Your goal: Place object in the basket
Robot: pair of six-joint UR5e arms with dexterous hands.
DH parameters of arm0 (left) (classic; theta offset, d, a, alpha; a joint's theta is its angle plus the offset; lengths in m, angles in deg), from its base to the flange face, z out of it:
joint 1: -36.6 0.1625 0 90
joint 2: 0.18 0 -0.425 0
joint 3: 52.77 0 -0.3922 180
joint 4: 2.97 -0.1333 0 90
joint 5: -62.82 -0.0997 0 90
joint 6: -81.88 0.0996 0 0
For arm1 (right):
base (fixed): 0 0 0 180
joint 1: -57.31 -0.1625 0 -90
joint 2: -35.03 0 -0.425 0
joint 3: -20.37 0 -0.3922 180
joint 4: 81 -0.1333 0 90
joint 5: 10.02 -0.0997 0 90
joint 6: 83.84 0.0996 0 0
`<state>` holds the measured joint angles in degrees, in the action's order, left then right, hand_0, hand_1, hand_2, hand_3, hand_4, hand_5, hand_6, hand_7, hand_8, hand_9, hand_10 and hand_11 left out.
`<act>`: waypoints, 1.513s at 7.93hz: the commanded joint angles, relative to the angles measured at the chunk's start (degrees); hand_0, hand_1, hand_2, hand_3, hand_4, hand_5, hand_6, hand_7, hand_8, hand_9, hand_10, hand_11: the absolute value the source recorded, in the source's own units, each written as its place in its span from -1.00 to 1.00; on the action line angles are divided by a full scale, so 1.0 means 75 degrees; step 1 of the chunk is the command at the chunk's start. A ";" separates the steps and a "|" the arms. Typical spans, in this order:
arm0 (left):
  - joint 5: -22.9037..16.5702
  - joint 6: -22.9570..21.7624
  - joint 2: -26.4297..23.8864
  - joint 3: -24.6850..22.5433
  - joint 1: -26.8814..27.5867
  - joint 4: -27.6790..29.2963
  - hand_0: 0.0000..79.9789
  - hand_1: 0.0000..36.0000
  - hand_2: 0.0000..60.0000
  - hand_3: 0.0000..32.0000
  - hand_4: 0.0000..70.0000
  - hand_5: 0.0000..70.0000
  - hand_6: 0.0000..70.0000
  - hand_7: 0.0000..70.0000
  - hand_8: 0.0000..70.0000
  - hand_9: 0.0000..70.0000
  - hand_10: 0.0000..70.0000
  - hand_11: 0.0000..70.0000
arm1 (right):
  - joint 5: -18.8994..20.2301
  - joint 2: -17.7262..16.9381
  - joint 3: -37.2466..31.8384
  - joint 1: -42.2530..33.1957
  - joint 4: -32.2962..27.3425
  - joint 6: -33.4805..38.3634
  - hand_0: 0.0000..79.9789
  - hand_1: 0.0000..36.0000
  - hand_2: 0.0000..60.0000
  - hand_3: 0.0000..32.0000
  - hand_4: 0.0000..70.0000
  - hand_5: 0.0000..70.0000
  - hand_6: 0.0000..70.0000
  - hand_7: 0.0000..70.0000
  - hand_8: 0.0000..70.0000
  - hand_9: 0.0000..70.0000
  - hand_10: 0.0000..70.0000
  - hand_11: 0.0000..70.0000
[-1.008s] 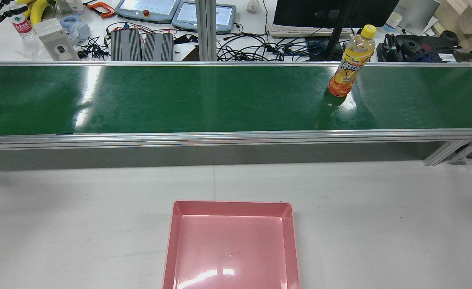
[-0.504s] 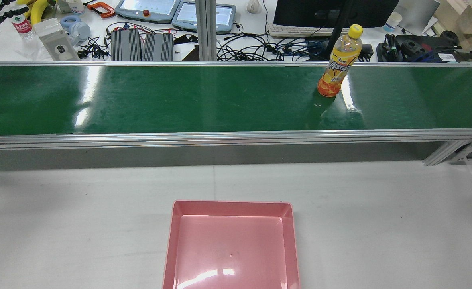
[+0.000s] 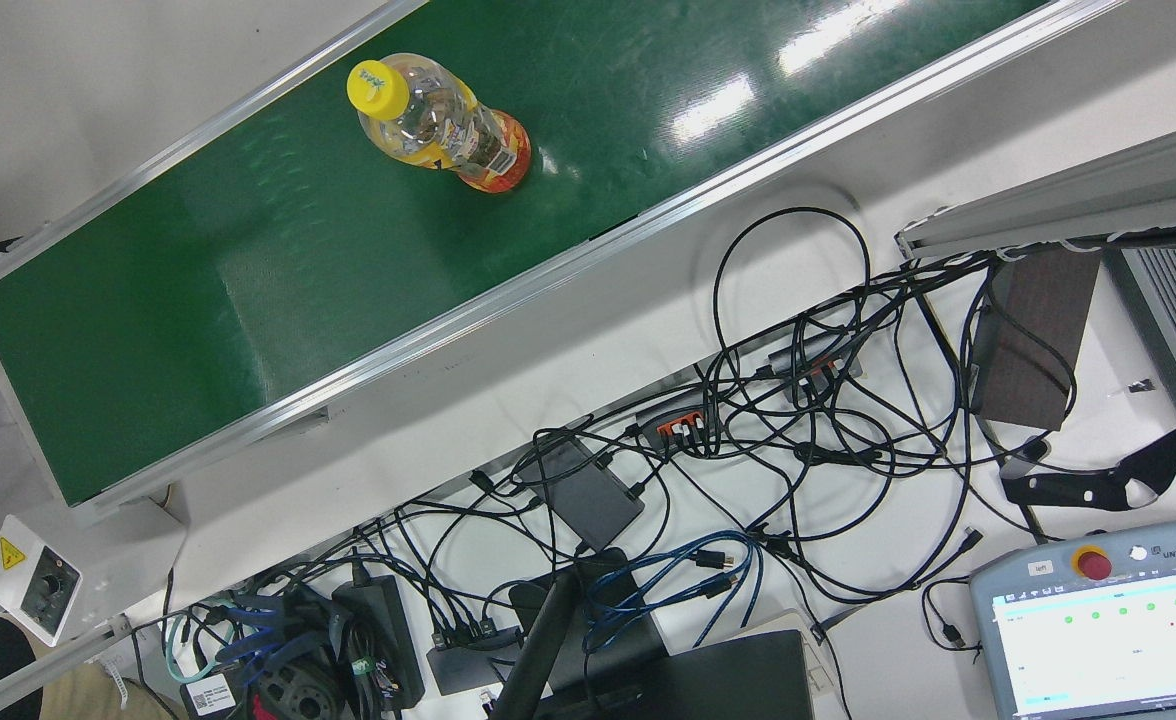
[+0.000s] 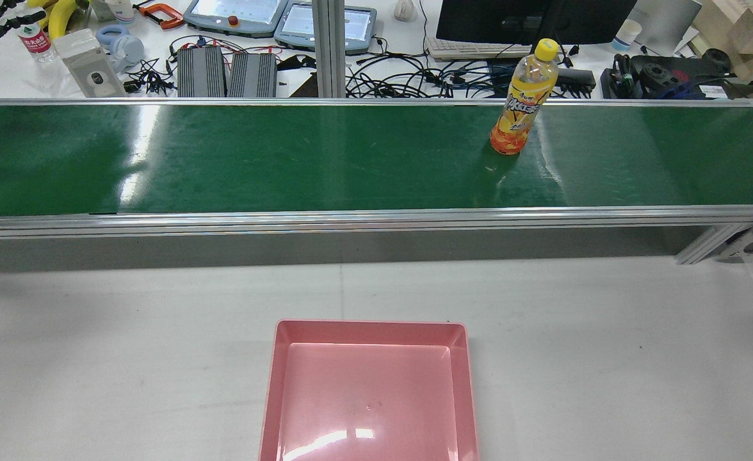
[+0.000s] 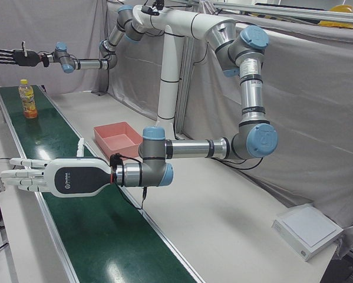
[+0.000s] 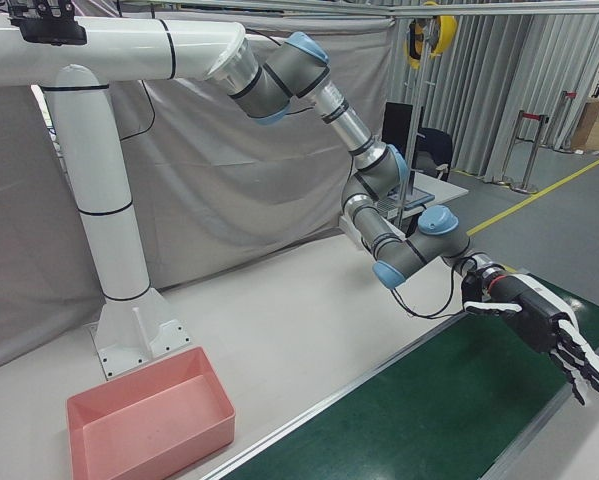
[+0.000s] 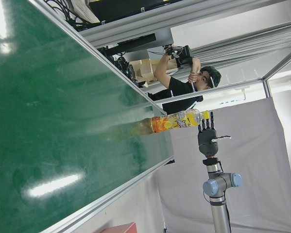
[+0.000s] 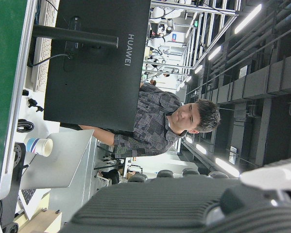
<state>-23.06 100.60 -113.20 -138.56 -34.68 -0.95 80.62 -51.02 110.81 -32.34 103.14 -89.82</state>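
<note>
Bottle (image 4: 524,96) upright on green belt (image 4: 287,160), 1 o'clock from basket (image 4: 369,330) on desk, rear view. Nearer right robot hand (image 5: 11,56); left robot hand (image 5: 46,177) far down belt. Both empty, fingers spread.

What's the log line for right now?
bottle: upright on belt | basket: empty | left hand: open | right hand: open
</note>
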 commanded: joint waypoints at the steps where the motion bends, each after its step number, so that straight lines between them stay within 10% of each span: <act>1: 0.0001 0.0012 0.0000 0.0012 0.0012 0.0000 0.19 -0.79 -1.00 -1.00 -0.59 -0.78 -1.00 -1.00 -0.89 -0.78 -0.73 -0.59 | -0.0004 0.0000 0.0000 0.0001 -0.0001 0.0000 -1.00 -1.00 -1.00 -1.00 -1.00 -1.00 -1.00 -1.00 -1.00 -1.00 -1.00 -1.00; 12: 0.0048 0.0176 -0.1043 0.0234 0.1383 -0.0492 0.21 -0.78 -1.00 -1.00 -0.58 -0.79 -1.00 -1.00 -0.89 -0.77 -0.74 -0.59 | 0.0008 0.0000 0.0000 0.0001 0.0011 0.0000 -1.00 -1.00 -1.00 -1.00 -1.00 -1.00 -1.00 -1.00 -1.00 -1.00 -1.00 -1.00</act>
<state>-22.76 101.56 -119.83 -136.82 -25.78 -4.23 80.63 -51.02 110.81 -32.35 103.14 -89.82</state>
